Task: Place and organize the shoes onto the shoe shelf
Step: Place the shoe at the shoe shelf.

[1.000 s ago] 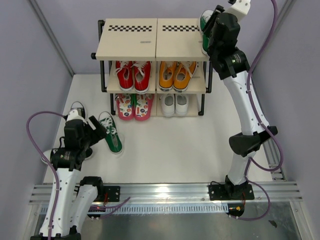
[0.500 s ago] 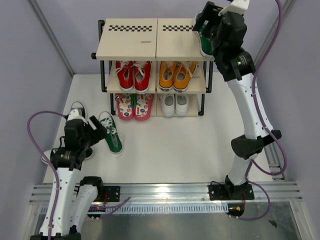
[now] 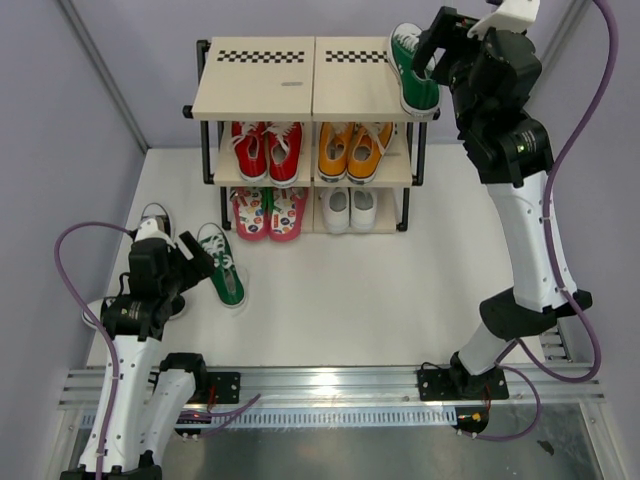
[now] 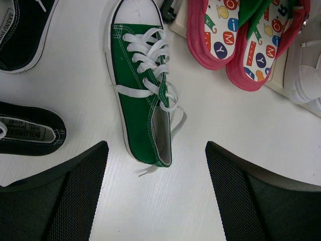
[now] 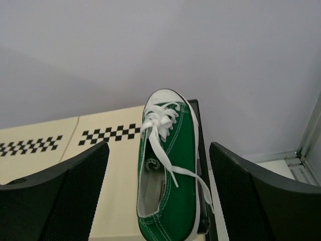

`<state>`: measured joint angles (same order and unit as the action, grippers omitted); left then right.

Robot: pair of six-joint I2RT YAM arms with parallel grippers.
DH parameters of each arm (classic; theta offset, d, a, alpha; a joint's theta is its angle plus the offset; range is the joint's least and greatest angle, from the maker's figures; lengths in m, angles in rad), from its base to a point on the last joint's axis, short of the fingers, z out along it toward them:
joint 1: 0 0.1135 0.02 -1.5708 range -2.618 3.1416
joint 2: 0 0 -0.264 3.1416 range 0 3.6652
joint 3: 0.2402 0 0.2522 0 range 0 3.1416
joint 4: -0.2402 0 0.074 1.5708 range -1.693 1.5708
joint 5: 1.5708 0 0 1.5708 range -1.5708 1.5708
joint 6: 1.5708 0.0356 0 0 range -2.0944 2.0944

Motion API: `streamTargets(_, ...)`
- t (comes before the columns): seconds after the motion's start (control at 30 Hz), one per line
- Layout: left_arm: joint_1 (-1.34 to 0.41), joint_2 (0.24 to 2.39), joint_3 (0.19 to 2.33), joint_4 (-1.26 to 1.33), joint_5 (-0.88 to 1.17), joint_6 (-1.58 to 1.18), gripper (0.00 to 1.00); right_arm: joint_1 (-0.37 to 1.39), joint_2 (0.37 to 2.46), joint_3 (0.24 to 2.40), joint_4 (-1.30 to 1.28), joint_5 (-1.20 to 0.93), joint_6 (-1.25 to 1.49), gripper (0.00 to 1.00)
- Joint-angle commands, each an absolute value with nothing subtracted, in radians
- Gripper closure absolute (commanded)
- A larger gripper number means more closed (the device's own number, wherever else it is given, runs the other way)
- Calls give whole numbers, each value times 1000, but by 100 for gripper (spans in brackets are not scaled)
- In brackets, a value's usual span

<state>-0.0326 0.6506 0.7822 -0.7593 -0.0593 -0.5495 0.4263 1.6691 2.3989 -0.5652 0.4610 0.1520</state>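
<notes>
Since a second earlier, the right arm had swung out to the right, away from the shoe shelf, and the right gripper had let go of one green sneaker. That sneaker lay on the top tier at its far right edge, toe toward the back wall, its outer side over the black frame rail. In the right wrist view the claw's fingers stood wide apart on either side of the shoe without touching it.

The left gripper had not moved. It hung over the second green sneaker, which lay on the white table, and its fingers were spread apart and holding nothing. Two black sneakers lay just left of that shoe.

The pink flip-flops and the small white shoes sat side by side on the bottom tier. The red pair and the orange pair filled the middle one.
</notes>
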Motion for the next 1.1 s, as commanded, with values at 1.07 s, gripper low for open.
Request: streamTargets(1.07, -34, 632, 779, -732, -41, -546, 18, 428, 1589, 2195, -634, 373, 236, 39)
